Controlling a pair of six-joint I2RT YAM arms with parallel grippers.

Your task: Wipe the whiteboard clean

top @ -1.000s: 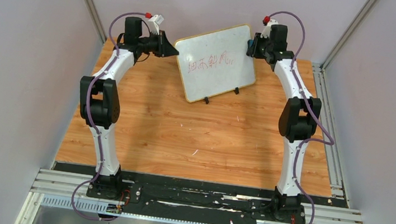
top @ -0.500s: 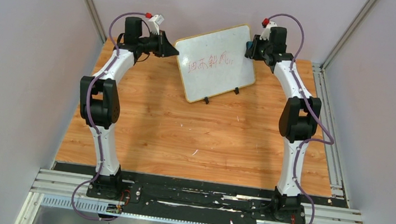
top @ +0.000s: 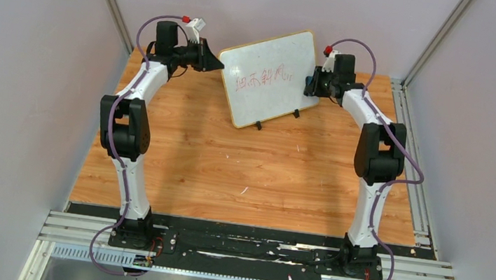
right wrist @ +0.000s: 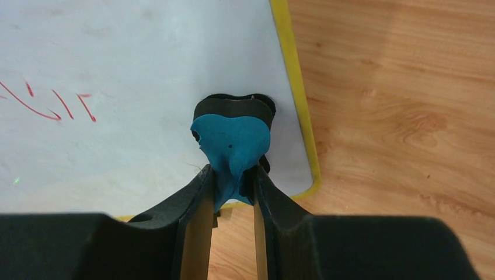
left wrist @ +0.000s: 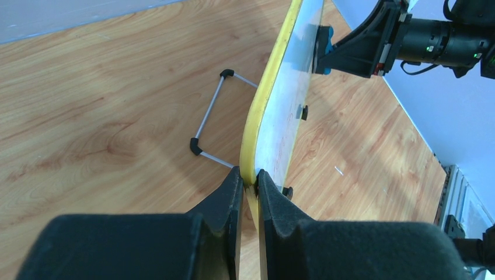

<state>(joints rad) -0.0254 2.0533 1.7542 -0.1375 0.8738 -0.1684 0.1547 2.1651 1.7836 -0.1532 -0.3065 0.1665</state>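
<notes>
Two grey walls (top: 18, 86) flank the wooden table (top: 248, 175) and whiteboard (top: 270, 79).

Top view: bright, even, diffuse light from overhead. No hard shadows, just soft dark patches on the table (top: 228, 166) beside the left arm (top: 127, 126) and below the whiteboard (top: 270, 79). No glare on the board; the red writing is small but legible.
Left wrist view: left gripper (left wrist: 250, 181) near-black, soft, no surface detail; wood grain sharp, with broad faint shadows.
Right wrist view: right gripper (right wrist: 232, 181) dark and blurred; the board reads bluish-white, the eraser (right wrist: 233, 140) saturated and crisp.
</notes>
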